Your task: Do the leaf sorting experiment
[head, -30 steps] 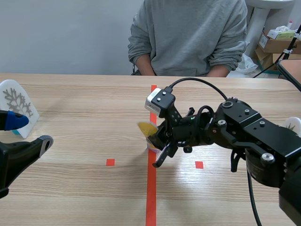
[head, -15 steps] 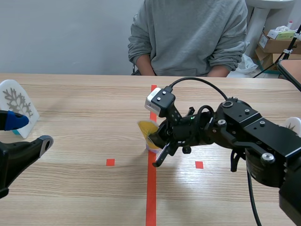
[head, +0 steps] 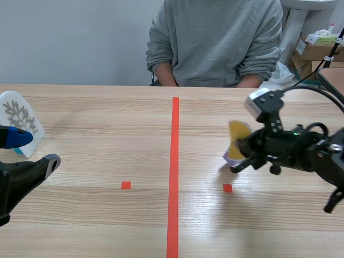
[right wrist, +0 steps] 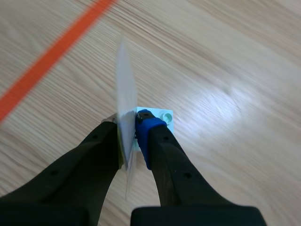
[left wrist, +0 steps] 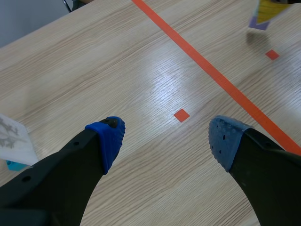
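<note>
Two claws work over a pale wooden worktop (head: pixel 107 118). Nearest, at the robot's left, the left claw (left wrist: pixel 164 136) is spread wide with nothing between its blue pads. It hangs well above bare wood, near one of two small orange-red squares.

Just beyond it, at the worktop's left edge, a white card with a grey snowflake (head: pixel 15 114) stands upright on a turquoise foot.

To the right of the single long tape line, the right claw (right wrist: pixel 128 127) pinches the yellow leaf card (head: pixel 238 141). The card is seen edge-on between the fingers, with its pale turquoise foot (right wrist: pixel 157 117) just ahead of the blue pad. It hangs close above the second square, well apart from the snowflake card.

That makes three cards, one in the left half and two in the right, one of them hidden by the right arm.

Across the worktop sits one person in a grey sweatshirt (head: pixel 215 43), forearms at the far edge. Behind are a plain grey wall and stacked cardboard boxes (head: pixel 314 51); their contents cannot be made out.
</note>
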You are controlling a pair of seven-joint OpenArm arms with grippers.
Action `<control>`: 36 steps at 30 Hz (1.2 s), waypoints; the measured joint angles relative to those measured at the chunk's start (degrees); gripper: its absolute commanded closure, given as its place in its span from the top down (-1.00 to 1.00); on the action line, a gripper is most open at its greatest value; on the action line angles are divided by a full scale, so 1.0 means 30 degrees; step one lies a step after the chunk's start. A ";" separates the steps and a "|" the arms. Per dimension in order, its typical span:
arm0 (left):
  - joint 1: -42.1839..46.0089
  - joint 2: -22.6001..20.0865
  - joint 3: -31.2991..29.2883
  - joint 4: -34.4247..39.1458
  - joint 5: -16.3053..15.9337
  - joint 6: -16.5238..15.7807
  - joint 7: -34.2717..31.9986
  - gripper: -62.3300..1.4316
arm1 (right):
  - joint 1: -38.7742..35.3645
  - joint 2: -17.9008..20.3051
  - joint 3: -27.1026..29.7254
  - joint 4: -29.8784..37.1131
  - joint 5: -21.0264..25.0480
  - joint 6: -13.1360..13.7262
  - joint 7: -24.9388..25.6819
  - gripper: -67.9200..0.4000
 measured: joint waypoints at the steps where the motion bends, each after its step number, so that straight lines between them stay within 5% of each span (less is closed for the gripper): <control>1: 0.0000 0.0000 0.0000 0.0000 0.0000 0.0000 0.0000 0.31 | -0.0386 0.0051 0.0816 0.0117 0.0160 -0.0197 -0.0146 -0.95; 8: 0.0000 0.0007 0.0000 0.0000 0.0000 0.0000 0.0007 0.31 | -0.1770 0.0102 0.5763 0.0546 0.1530 -0.0423 -0.0488 -0.95; 13: 0.0000 0.0000 0.0000 0.0000 0.0000 0.0000 0.0007 0.31 | -0.2302 0.0299 0.7504 0.0546 0.1690 -0.1537 -0.0670 -0.95; 18: 0.0000 0.0000 0.0000 0.0000 0.0000 0.0000 0.0007 0.31 | -0.2339 0.0685 0.8021 0.0503 0.1683 -0.2820 -0.0765 -0.95; 36: 0.0000 0.0007 0.0000 0.0000 0.0000 0.0000 0.0007 0.31 | -0.2295 0.0707 0.7963 -0.1821 0.0036 -0.3672 -0.0393 -0.91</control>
